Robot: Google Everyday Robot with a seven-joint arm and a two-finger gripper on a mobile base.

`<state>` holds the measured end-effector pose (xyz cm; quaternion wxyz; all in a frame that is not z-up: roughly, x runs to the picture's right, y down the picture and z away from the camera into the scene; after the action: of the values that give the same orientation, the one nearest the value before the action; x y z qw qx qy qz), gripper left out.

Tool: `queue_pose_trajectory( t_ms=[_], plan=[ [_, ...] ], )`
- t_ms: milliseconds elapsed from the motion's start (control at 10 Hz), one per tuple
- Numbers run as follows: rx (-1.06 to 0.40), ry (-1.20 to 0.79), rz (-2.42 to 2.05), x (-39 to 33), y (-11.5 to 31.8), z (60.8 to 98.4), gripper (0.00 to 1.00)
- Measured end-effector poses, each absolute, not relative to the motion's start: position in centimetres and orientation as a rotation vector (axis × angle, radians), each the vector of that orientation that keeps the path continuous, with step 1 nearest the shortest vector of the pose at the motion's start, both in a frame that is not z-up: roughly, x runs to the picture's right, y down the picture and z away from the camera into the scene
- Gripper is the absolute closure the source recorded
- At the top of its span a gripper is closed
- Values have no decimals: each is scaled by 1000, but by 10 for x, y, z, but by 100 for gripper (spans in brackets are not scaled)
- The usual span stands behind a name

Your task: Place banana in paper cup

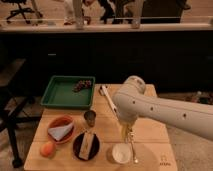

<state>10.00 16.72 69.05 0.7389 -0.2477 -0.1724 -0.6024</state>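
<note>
The banana (125, 131), small and pale yellow, hangs upright in my gripper (125, 128), just above and slightly behind the paper cup. The gripper is shut on it. The paper cup (121, 153) is a short white round cup standing near the table's front edge, right of the dark plate. My white arm (165, 112) reaches in from the right and hides the gripper's upper part.
A small metal cup (90, 116) stands left of the gripper. A long white utensil (107, 97) lies behind it, and a fork (134, 151) lies right of the paper cup. A green tray (62, 95) with grapes (83, 85), a red bowl (61, 130), an orange (47, 148) and a dark plate (86, 145) are on the left.
</note>
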Motion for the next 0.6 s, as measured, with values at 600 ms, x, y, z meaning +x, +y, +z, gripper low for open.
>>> queue_pose_trajectory(
  t_ms=[600],
  plan=[
    [-544,-409,-1337,83,189,669,100]
  ],
)
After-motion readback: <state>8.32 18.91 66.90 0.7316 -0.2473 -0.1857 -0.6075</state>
